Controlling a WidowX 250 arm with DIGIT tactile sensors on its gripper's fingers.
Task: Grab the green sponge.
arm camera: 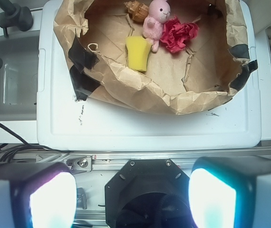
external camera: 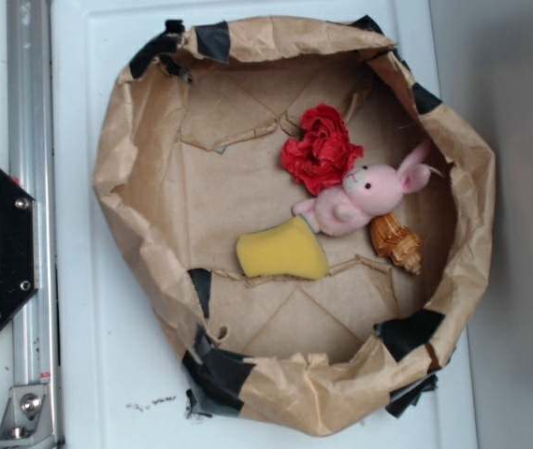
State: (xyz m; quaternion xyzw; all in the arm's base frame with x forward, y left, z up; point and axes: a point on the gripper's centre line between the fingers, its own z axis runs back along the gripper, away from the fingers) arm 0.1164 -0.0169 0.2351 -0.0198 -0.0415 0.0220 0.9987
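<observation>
Inside, on the floor of a crumpled brown paper basin [external camera: 136, 178] patched with black tape, lies the green sponge [external camera: 283, 250], a soft yellow foam block with rounded corners; it sits near the middle, one narrow end touching the pink plush bunny [external camera: 360, 198] just beside it; a crinkled red paper flower [external camera: 321, 148] lies against the bunny's other side, and a brown ridged seashell [external camera: 396, 241] rests just beside the bunny, apart from the sponge; the basin stands on a white plastic tray [external camera: 89, 355]; in the wrist view the gripper [arm camera: 132, 199] hangs well back from the basin, over the black hexagonal base [arm camera: 147, 190] and metal rail [arm camera: 173, 156], its two pale-lit fingers [arm camera: 52, 199] spread wide with nothing between them; the sponge is untouched.
</observation>
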